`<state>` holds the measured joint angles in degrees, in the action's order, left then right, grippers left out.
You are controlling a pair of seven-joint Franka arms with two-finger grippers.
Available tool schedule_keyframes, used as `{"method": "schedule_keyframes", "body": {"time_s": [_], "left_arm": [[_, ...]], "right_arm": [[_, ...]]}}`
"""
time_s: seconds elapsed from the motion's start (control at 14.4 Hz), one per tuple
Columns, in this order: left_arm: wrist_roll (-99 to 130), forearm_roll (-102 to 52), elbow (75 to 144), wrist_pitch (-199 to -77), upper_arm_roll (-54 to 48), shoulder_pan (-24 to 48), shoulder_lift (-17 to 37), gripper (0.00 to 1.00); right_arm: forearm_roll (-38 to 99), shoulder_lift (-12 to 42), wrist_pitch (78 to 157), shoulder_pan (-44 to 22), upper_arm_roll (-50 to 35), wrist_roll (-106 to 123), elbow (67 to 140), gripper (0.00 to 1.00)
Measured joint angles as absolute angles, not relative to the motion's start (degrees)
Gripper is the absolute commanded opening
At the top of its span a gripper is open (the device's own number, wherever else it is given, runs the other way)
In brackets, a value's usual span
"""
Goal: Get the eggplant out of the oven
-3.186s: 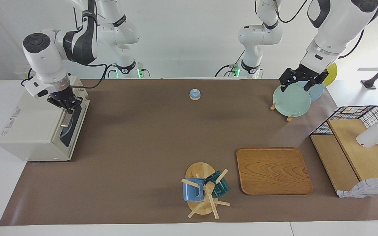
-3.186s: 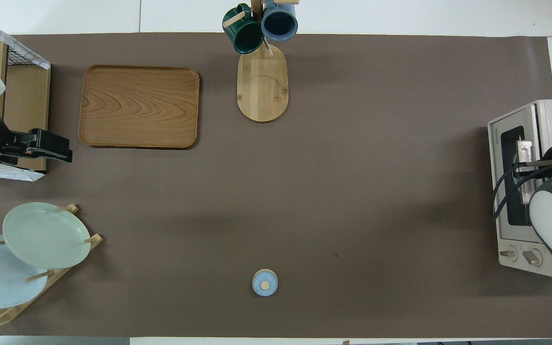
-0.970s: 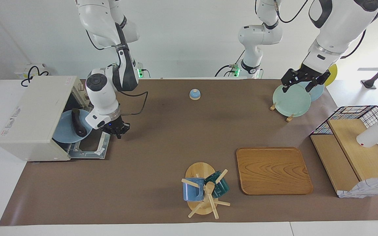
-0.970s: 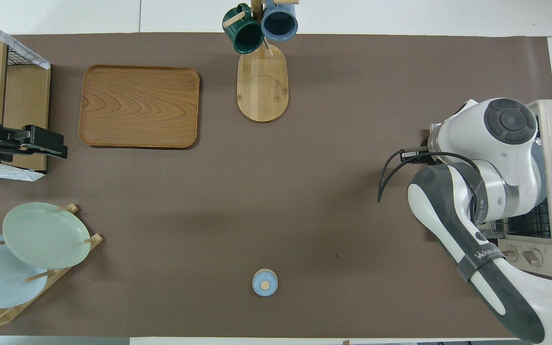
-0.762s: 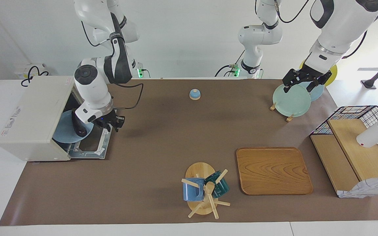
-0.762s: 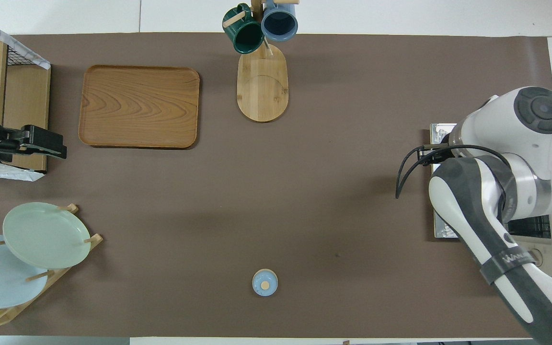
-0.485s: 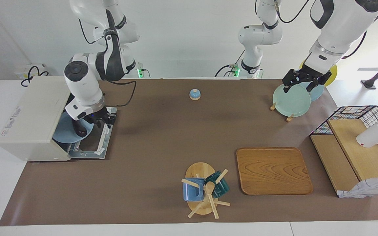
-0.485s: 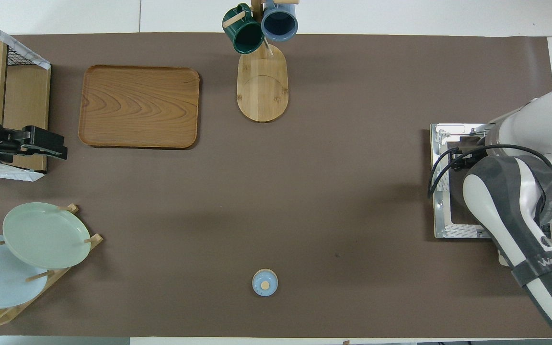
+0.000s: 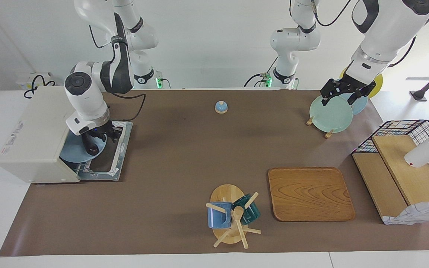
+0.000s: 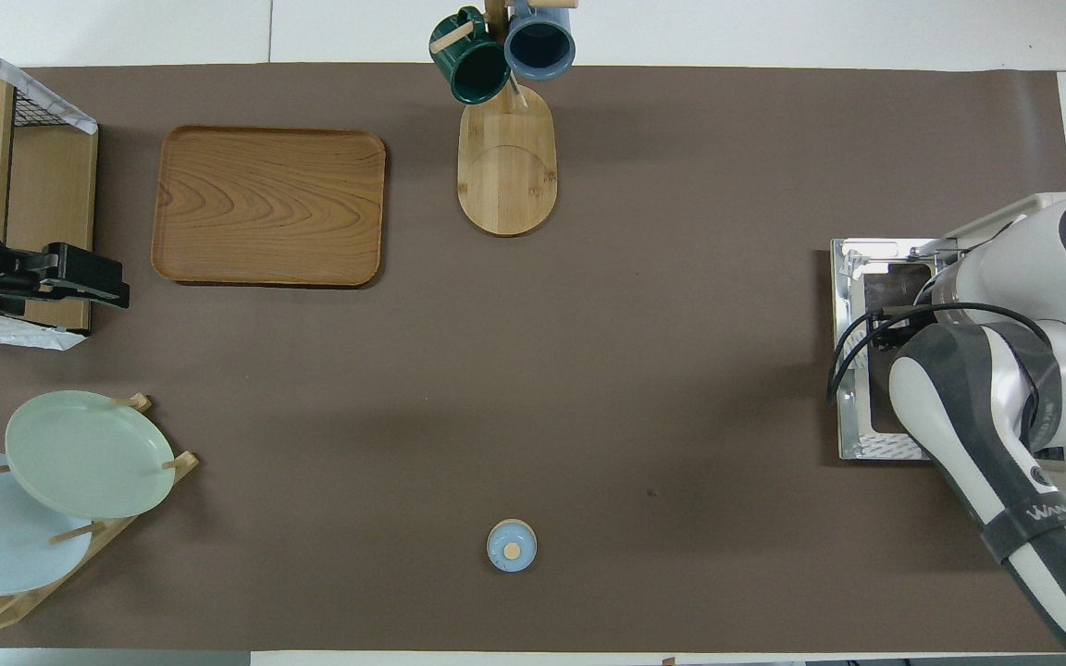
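1. Lying on a blue plate [image 9: 73,153] in the open oven [image 9: 37,136], the eggplant [image 9: 89,146] is sitting under the right tool [image 9: 102,137] (finger spread: cannot tell).
2. Waiting between the plate rack [image 9: 330,113] and the wooden tray at its own end of the tabletop [image 9: 184,156], the left tool [image 9: 343,93] is staying spread wide, empty.

The wooden tray [image 9: 310,193] lies flat on the brown mat [image 9: 169,156]. The mug tree [image 9: 231,217] stands beside the tray; the small blue bell [image 9: 221,107] sits nearer to the robots.
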<state>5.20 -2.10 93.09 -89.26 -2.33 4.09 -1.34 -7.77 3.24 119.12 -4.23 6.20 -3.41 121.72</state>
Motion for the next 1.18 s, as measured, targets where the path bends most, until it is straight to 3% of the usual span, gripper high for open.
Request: {"method": "schedule_keyframes", "body": {"time_s": [0.21,0.55,0.76,1.18], "left_arm": [[5.56,-2.1,93.1,-89.26,-2.33,4.09,-1.34,1.0],[5.59,-2.1,93.13,-89.26,-2.39,4.09,-1.36,1.0],[5.6,-2.1,93.15,-89.26,-2.52,4.09,-1.37,1.0],[5.6,-2.1,93.18,-89.26,-2.53,4.09,-1.4,1.0]], "right_arm": [[-7.82,2.76,119.67,-3.36,6.21,-1.75,122.54,0.41],[-7.84,2.32,121.04,-3.32,6.19,-1.67,123.95,0.31],[-8.17,2.0,122.74,-3.29,6.21,-1.48,125.5,0.0],[-15.24,0.89,122.45,-3.87,5.56,0.51,125.72,0.0]]}}
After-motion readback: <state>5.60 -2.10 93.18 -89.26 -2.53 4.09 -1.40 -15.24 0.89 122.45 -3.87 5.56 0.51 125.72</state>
